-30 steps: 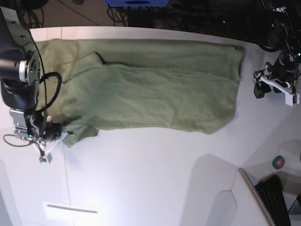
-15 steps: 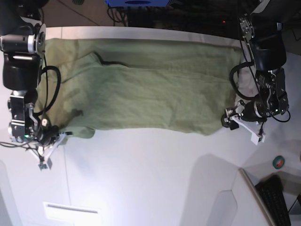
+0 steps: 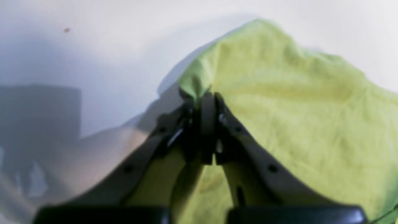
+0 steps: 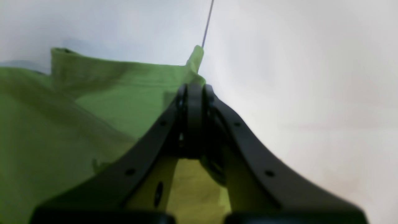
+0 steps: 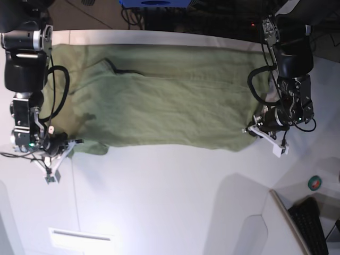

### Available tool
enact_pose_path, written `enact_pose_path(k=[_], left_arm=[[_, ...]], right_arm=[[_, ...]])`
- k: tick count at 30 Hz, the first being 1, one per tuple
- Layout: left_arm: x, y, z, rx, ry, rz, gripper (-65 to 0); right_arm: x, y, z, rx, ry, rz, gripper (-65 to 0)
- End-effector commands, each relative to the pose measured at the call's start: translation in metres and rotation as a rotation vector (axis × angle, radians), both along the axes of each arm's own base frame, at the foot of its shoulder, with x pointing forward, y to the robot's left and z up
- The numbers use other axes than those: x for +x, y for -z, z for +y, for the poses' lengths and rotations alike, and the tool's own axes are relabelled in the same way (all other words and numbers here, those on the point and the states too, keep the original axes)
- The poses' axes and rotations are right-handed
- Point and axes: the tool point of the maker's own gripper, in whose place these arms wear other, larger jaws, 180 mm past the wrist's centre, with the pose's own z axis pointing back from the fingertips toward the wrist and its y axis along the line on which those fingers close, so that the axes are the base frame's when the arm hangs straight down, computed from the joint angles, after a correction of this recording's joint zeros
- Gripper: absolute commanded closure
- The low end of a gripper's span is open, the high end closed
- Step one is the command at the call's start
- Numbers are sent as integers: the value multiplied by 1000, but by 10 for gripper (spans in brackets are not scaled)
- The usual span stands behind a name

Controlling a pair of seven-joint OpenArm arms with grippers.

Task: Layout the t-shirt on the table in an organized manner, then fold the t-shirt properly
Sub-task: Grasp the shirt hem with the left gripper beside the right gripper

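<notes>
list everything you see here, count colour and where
t-shirt: one, olive green, spread lengthwise across the far half of the table
table: one, white, fills most of the base view
tape roll: one, green, right edge of the base view
keyboard: one, black, bottom right corner, on the table
cables: several, dark, on the floor beyond the table
left end effector: one, black, shut on the t-shirt's corner at base-view right
right end effector: one, black, shut on the t-shirt's corner at base-view left
</notes>
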Motion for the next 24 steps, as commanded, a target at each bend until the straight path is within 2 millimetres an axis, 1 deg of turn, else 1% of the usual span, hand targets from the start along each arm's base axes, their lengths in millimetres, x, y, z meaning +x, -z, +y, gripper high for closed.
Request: enact_pose_path(k=[1, 2, 5, 9, 11, 14, 16, 19, 21, 24], left_arm=[[12, -12, 6, 25, 14, -33, 0], [9, -10, 5, 37, 32, -27, 0], [12, -23, -9, 99, 125, -85, 0], [7, -47, -26, 185, 226, -171, 0], [-1, -54, -24, 263, 243, -180, 0], [-14, -61, -34, 381, 330, -192, 0], [-24, -62, -40, 469, 405, -187, 0], [-42, -57, -45, 582, 502, -132, 0], [-53, -48, -41, 630, 536, -54, 0], [-65, -35, -31, 636, 532, 33, 0]], right_arm=[[20, -22, -7, -8, 5, -70, 0], [20, -21, -7, -8, 5, -69, 0], [20, -21, -7, -8, 5, -69, 0], [20, -21, -7, -8, 5, -69, 0], [20, -21, -7, -8, 5, -69, 0], [20, -21, -7, -8, 5, -69, 0], [20, -21, -7, -8, 5, -69, 0], [20, -21, -7, -8, 5, -69, 0], [20, -21, -7, -8, 5, -69, 0], [20, -21, -6, -6, 5, -69, 0]])
